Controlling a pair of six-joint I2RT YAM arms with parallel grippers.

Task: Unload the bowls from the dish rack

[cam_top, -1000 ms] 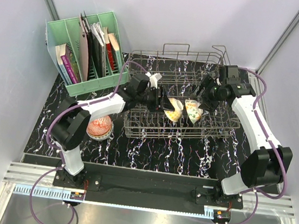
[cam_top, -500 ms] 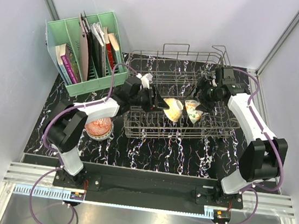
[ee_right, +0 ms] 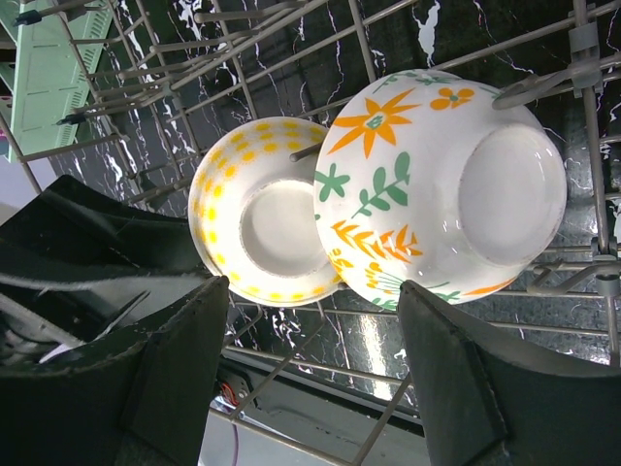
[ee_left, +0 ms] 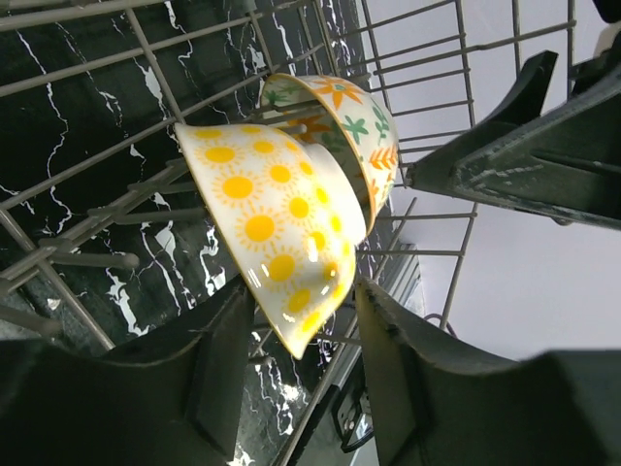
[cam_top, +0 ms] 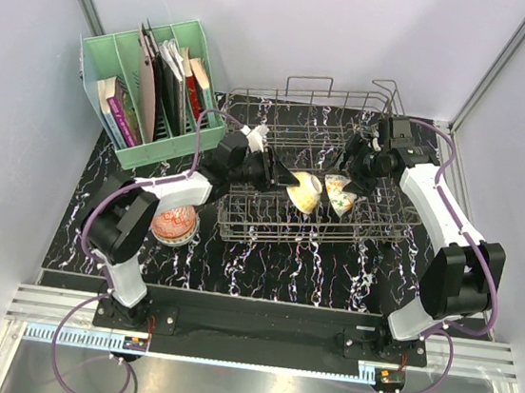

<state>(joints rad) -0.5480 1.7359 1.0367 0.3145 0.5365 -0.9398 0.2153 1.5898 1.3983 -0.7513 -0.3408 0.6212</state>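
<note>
While your black, white-veined bench (cam_top: pixel 283 266) carries everything, the large grey wire dish rack (cam_top: pixel 315 234) sits across its back half, and that's where both your arms are reaching in, one from each end. Back left stands the green plastic file holder (cam_top: pixel 150 96), stuffed with books and folders, just off the rack's left corner.

Your left tool (cam_top: pixel 277 172) is spread open. On its wrist view, the lower rim of the cream ceramic bowl with yellow sun spots (ee_left: pixel 272 223) hangs right between the two fingers. Whether either finger touches it, I cannot tell.

Your right tool (cam_top: pixel 354 165) gapes wide with nothing in it, fingers apart below the cream floral ceramic bowl (ee_right: pixel 437 204), whose base faces that camera.

Both bowls stand tipped on edge among the rack's tines, just beside each other, the sun-spotted one nearer your left arm.

A red-pink patterned bowl (cam_top: pixel 175 222) sits on the bench outside the rack, beside your left arm.
</note>
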